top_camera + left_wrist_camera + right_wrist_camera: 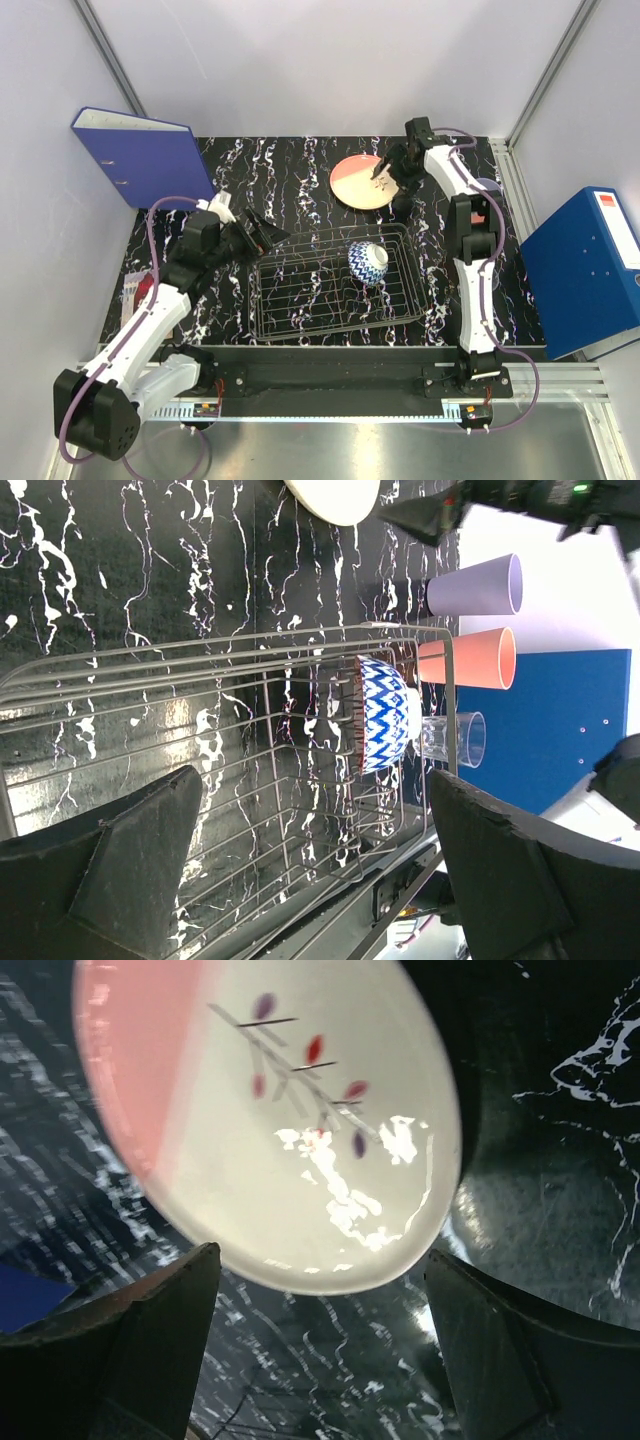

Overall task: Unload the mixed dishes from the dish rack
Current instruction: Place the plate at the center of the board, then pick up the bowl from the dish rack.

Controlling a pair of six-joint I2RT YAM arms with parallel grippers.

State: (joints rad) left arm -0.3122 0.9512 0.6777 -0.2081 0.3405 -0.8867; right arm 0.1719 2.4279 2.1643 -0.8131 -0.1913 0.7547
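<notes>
The dish rack (300, 318) of dark wire lies in the middle of the table. Inside it, near the right end, the blue-and-white bowl (367, 260) rests on its side. The pink-and-white plate (350, 180) lies flat on the table behind the rack. My right gripper (384, 176) hangs open over the plate's right edge, and the plate (280, 1110) sits free beyond both fingertips. My left gripper (266, 232) is open at the rack's back left corner, with nothing between its fingers. Past the rack's (200, 645) far end lie the lavender cup (475, 585), pink cup (470, 658) and clear glass (458, 740).
A blue binder (140, 155) leans at the back left. Another blue binder (585, 270) lies off the table's right edge. The right arm (470, 270) stretches along the rack's right side, over the cups.
</notes>
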